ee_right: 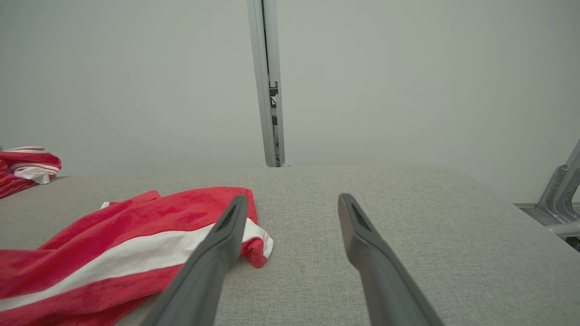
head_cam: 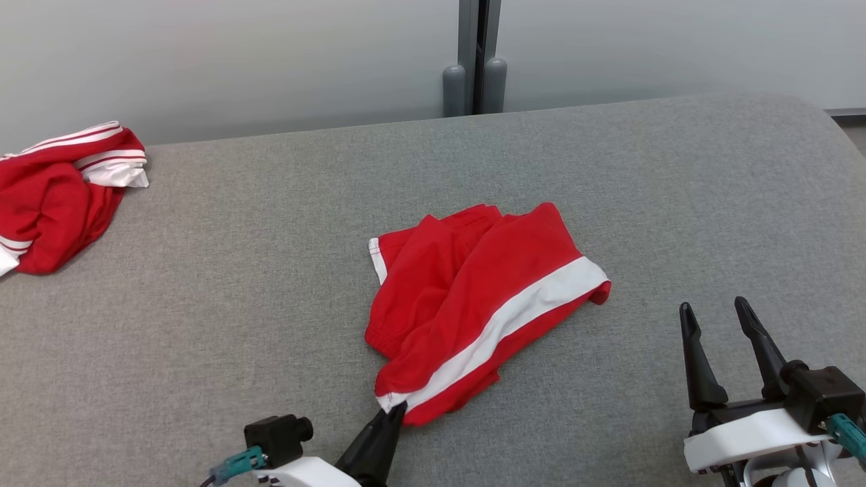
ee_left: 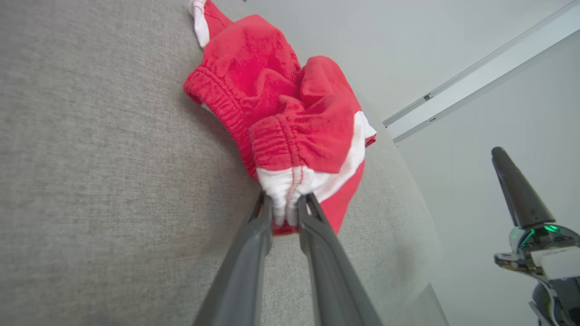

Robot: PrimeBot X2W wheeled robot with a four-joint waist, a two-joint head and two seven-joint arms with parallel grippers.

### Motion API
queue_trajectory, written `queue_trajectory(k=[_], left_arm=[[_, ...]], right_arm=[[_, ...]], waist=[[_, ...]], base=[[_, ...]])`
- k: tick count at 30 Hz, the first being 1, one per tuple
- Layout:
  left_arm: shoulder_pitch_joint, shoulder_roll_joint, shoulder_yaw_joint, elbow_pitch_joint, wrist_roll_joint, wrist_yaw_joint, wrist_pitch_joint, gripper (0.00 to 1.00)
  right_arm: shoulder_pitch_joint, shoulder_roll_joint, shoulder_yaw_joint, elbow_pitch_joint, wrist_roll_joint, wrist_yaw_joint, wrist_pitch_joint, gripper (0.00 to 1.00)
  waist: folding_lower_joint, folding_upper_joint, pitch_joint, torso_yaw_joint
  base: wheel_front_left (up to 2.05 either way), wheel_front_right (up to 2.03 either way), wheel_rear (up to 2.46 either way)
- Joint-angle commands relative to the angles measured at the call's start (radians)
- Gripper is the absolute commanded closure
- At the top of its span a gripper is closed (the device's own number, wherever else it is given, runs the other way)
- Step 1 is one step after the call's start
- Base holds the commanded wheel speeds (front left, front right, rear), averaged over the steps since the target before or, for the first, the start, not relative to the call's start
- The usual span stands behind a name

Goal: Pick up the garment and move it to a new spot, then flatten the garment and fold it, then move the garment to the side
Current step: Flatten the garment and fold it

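The garment (head_cam: pixel 473 297) is a pair of red shorts with a white side stripe, lying crumpled in the middle of the grey surface. My left gripper (head_cam: pixel 398 408) is at its near corner, and in the left wrist view the two fingers pinch the white hem of the garment (ee_left: pixel 290 136) between their tips (ee_left: pixel 286 216). My right gripper (head_cam: pixel 716 312) stands open to the right of the shorts, not touching them. In the right wrist view its fingers (ee_right: pixel 290 203) are spread above the cloth-covered surface, with the garment (ee_right: pixel 113 253) to their left.
A second red and white garment (head_cam: pixel 61 196) lies bunched at the far left edge of the grey padded surface (head_cam: pixel 203 304). A grey post (head_cam: pixel 477 61) stands behind the surface against the pale wall. The surface's right edge curves down.
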Motion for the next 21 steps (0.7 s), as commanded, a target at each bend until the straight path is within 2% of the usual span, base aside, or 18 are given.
queue_trajectory(k=[1, 2, 11, 21], left_arm=[[0.002, 0.009, 0.011, -0.014, -0.002, -0.003, -0.02, 0.88], [0.002, 0.011, 0.02, -0.02, -0.001, 0.003, -0.033, 1.0], [-0.022, 0.065, 0.092, -0.042, 0.016, 0.05, -0.092, 1.0], [-0.066, 0.109, 0.127, 0.011, 0.042, 0.075, -0.125, 1.0]], right_arm=[[0.009, -0.006, -0.001, -0.004, -0.002, 0.0, 0.0, 0.0], [0.008, -0.006, -0.001, -0.004, -0.002, 0.0, 0.0, 0.0], [-0.029, -0.006, -0.006, 0.073, -0.018, 0.0, 0.0, 0.0], [-0.179, -0.006, 0.112, 0.299, 0.007, 0.0, 0.009, 0.0]], waist=[[0.0, -0.0001, 0.0, 0.002], [0.0, -0.0001, 0.001, 0.003], [0.0, -0.0001, 0.016, 0.019], [0.0, -0.0001, 0.05, 0.04]], base=[[0.0, 0.0, 0.0], [0.0, 0.0, 0.0], [0.0, 0.0, 0.0], [0.0, 0.0, 0.0]])
